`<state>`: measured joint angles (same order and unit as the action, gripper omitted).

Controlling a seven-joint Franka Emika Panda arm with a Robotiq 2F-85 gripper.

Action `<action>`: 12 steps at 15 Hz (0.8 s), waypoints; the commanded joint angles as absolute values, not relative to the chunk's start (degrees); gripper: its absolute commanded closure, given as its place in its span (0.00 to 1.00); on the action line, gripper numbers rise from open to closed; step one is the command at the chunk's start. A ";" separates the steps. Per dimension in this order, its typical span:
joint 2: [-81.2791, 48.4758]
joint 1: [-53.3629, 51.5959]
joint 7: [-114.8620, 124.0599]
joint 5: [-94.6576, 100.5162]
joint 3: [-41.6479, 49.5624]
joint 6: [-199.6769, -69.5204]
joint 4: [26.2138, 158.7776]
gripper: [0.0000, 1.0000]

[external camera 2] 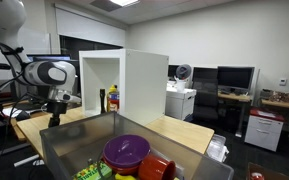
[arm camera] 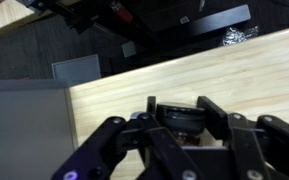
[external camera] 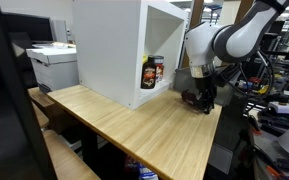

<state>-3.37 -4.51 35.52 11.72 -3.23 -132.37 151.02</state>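
Table [external camera: 134,125]: light wood, fine straight grain
Cabinet [external camera: 109,45]: plain white
Bottles [external camera: 152,72]: dark and red, with yellow-red labels
Arm [external camera: 224,40]: white shells, black joints
Gripper [external camera: 197,102]: black
Round item [arm camera: 181,120]: black, grey sheen on the rim
Bin [external camera 2: 74,150]: translucent grey
Bowl [external camera 2: 126,150]: purple
Cup [external camera 2: 156,167]: red
Storage box [external camera: 54,62]: white, grey top
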 commanded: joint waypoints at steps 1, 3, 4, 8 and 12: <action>-0.06 -4.99 37.57 13.22 -3.14 -132.67 152.96 0.80; 1.43 -5.18 38.46 14.29 -3.33 -132.72 153.40 0.80; 2.35 -5.28 38.93 14.75 -3.51 -132.61 153.63 0.80; 5.97 -5.21 40.01 15.57 -4.81 -132.32 154.38 0.80; 8.68 -4.75 40.13 16.04 -6.01 -132.44 154.96 0.80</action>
<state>3.97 -4.84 37.77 14.33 -4.85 -132.38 152.49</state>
